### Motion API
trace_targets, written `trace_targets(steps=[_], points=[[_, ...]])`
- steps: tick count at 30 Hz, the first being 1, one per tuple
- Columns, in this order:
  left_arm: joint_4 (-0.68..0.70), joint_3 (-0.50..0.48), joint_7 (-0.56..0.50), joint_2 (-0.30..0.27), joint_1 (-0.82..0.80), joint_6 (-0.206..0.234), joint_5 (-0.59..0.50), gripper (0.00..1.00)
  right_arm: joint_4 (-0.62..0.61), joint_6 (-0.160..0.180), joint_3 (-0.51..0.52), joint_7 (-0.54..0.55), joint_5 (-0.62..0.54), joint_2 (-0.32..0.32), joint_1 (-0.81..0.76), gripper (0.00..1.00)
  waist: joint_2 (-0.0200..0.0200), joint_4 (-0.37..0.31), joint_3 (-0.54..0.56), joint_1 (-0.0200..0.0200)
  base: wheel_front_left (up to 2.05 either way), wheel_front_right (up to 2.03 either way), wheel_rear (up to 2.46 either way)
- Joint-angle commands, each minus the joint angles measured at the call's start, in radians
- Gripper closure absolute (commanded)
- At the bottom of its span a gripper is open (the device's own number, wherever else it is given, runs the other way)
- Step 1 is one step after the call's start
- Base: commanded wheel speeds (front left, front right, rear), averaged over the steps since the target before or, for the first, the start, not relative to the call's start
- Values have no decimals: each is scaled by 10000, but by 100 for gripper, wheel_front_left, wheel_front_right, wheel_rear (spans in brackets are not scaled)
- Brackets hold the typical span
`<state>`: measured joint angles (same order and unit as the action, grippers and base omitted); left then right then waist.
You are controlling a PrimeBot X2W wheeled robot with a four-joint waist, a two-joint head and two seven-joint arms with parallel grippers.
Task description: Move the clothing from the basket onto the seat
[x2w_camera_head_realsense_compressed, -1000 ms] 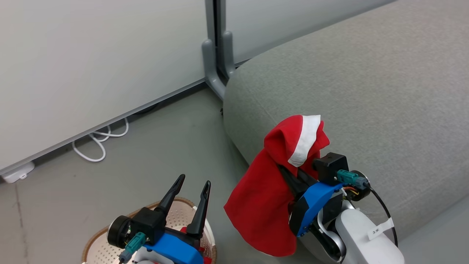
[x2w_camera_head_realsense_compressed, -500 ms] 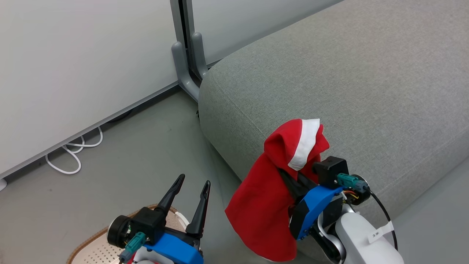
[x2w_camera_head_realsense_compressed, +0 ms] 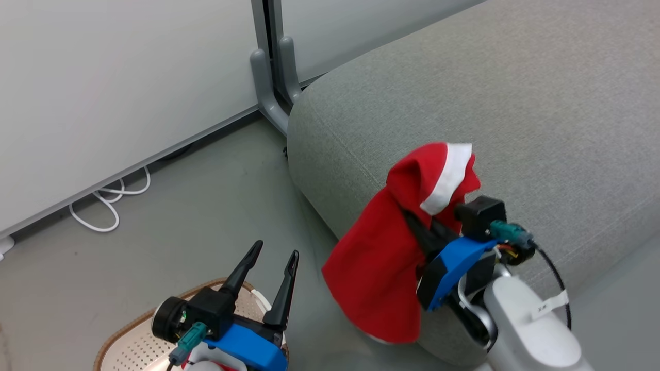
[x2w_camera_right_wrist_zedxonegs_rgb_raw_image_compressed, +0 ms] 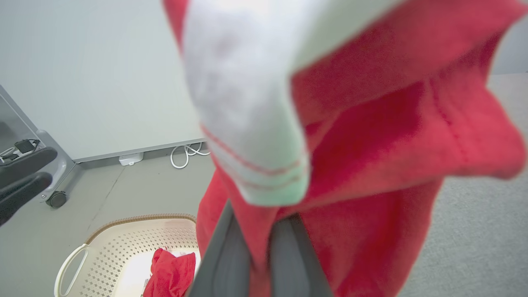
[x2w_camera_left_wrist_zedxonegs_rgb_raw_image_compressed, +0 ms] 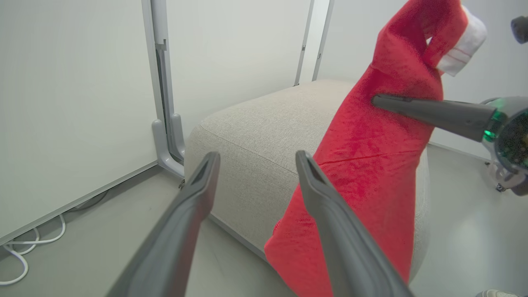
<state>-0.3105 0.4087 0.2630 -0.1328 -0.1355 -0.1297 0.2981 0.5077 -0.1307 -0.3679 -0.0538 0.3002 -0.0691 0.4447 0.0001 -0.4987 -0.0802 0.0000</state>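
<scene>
Beneath the left gripper (x2w_camera_head_realsense_compressed: 276,248), whose fingers point up, spread and bare, sits the basket (x2w_camera_head_realsense_compressed: 135,346) with a red garment (x2w_camera_right_wrist_zedxonegs_rgb_raw_image_compressed: 169,272) inside. To its right, the right gripper (x2w_camera_head_realsense_compressed: 420,232) angles up and leftward, clenched on the clothing (x2w_camera_head_realsense_compressed: 376,268), which hangs from it against the seat's (x2w_camera_head_realsense_compressed: 464,93) near edge.

The smooth grey floor (x2w_camera_head_realsense_compressed: 206,206) carries the cream perforated plastic basket (x2w_camera_right_wrist_zedxonegs_rgb_raw_image_compressed: 123,243), the large grey fabric seat (x2w_camera_head_realsense_compressed: 464,93) and a looped white cable (x2w_camera_head_realsense_compressed: 108,206).
</scene>
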Motion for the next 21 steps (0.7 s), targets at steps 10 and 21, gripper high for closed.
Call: trace_targets(steps=[10,21], points=[[294,254,27,-389,-673,-8,-72,0,-137,-1,1600,356,44,-1048,1847,100,-1,609,-973,0,0,0,0],[789,835,29,-785,-1665,-8,-186,0,46,-1,4527,529,273,-2628,4118,100,-1,1637,-2546,0,0,0,0]])
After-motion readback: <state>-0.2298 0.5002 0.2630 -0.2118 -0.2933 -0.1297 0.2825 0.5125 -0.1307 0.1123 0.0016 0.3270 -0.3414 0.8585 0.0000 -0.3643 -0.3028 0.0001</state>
